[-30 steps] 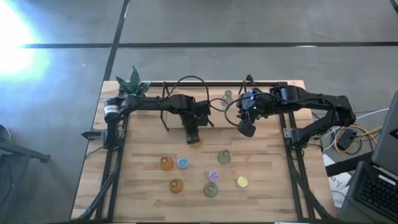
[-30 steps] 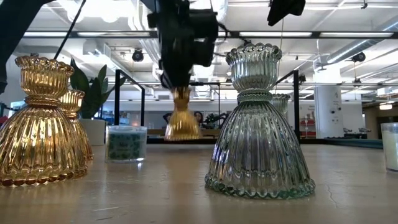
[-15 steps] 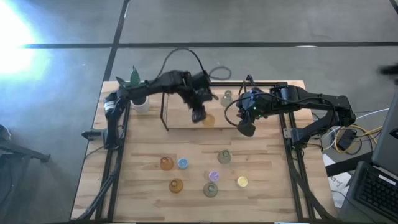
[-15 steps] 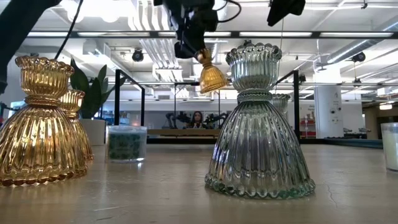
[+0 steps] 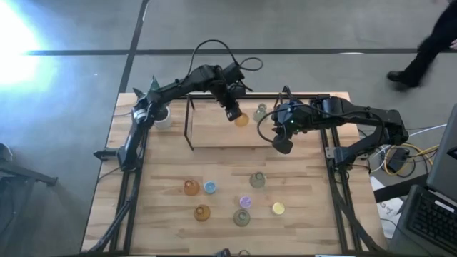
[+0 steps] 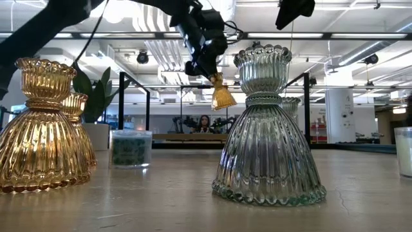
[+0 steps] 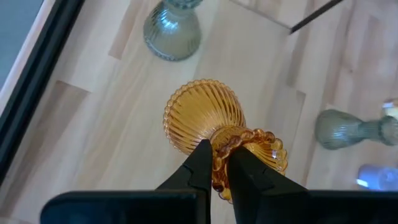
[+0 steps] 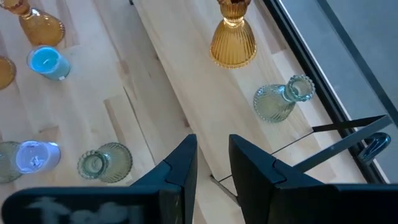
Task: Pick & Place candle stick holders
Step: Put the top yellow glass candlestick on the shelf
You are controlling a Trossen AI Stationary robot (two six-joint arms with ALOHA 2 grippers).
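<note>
Amber candle stick holder (image 5: 242, 119) pinched at its beaded rim by left hand (image 5: 232, 113), held in air, tilted — carried from mid-table to far edge since a second ago, now just beside clear holder (image 5: 261, 111) standing there. Right hand (image 5: 281, 146) hovers near, unmoved, fingers slightly apart, nothing between. Seven other holders (image 5: 257, 180) unchanged on near table (image 5: 164, 214).

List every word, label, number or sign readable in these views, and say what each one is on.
No readable text in any view.
The amber candle stick holder in the left gripper carries only moulded ribs, no lettering.
The clear green holder near the low camera is likewise unmarked.
The blue holder bears no label.
Anything on the far walls in the low view is too small to read.
</note>
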